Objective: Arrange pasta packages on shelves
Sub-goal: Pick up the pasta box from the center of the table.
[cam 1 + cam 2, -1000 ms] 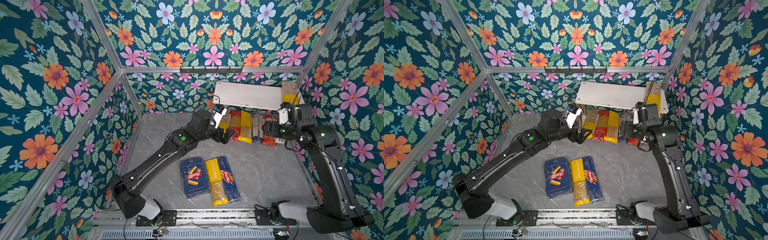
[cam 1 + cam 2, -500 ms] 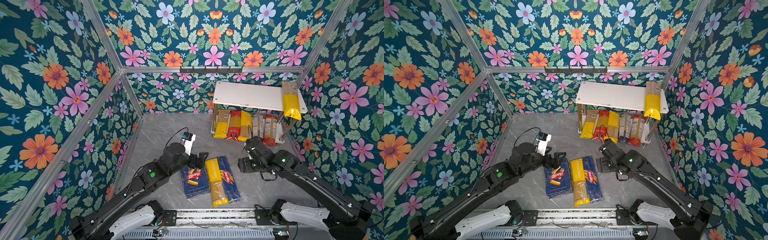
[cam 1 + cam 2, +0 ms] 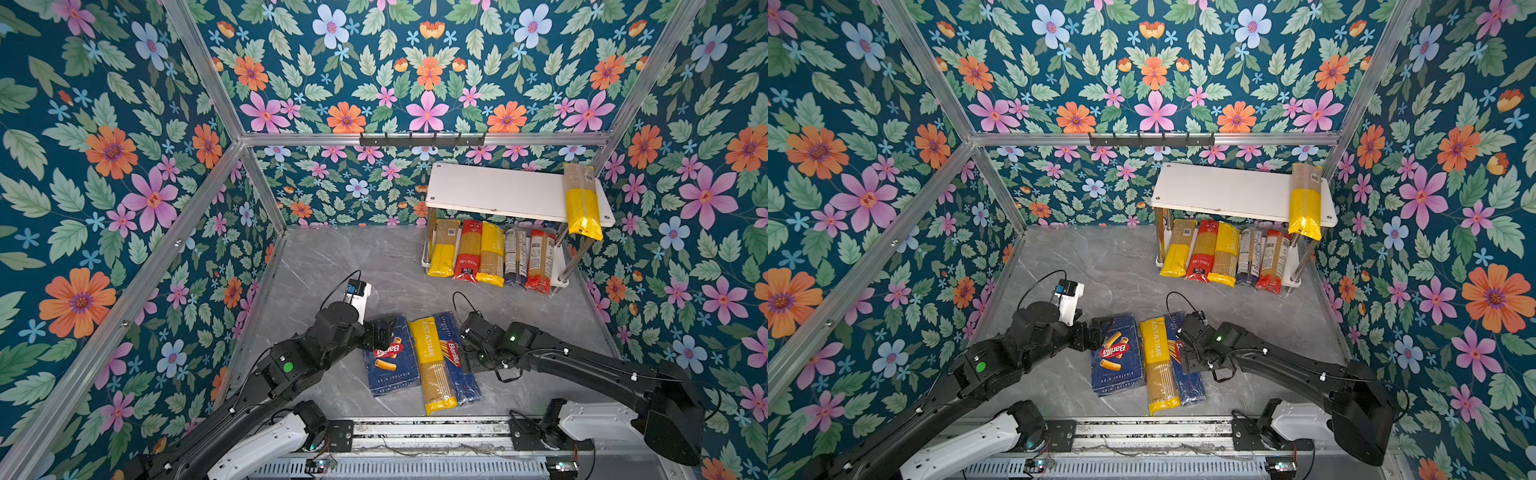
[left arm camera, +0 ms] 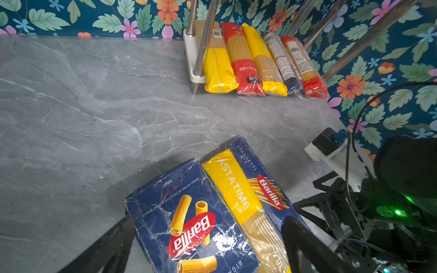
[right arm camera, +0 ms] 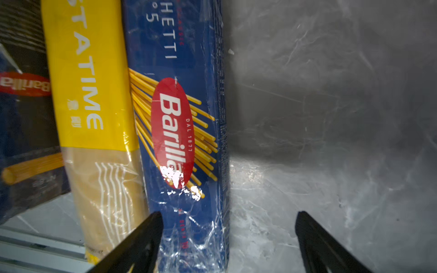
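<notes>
Only the top views show the yellow bag overhanging the shelves' white upper board; five slim bags line the lower one. In front of the shelves, three glossy packs lie on the marbled counter: wide rigatoni pack, spaghetti bag, blue spaghetti pack. The left end effector, jaws apart, flanks the rigatoni pack; the right end effector, also apart, straddles the blue spaghetti pack's edge.

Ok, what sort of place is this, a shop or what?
Probably a robot test cell staged as a pantry, not a real shop: floral wallpaper on an aluminium frame, and a small shelf rack stocked with pasta packages.
</notes>
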`<state>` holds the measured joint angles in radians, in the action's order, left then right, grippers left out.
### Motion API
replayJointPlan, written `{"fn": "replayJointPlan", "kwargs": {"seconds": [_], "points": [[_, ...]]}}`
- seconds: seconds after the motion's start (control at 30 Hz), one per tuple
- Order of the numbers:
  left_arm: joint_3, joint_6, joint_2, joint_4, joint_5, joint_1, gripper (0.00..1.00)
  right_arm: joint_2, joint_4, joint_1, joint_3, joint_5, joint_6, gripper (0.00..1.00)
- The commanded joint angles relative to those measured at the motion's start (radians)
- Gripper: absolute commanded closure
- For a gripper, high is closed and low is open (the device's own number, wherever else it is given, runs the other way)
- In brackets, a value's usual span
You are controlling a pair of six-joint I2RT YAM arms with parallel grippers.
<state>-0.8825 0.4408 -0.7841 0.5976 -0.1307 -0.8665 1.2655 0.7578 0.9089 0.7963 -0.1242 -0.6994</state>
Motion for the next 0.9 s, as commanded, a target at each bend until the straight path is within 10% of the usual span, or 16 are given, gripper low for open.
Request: {"fn": "replayJointPlan", "kwargs": {"seconds": [0.0,0.87], "points": [[0.014,-0.016,-0.028,-0.019,-0.017,0.000,0.00,0.024,-0.094,0.003,-0.037,0.059,-0.026,0.11],[0.087,0.016,-0.073,-0.116,-0.033,0.000,0.00,0.079,-0.189,0.103,-0.132,0.087,-0.117,0.13]]}}
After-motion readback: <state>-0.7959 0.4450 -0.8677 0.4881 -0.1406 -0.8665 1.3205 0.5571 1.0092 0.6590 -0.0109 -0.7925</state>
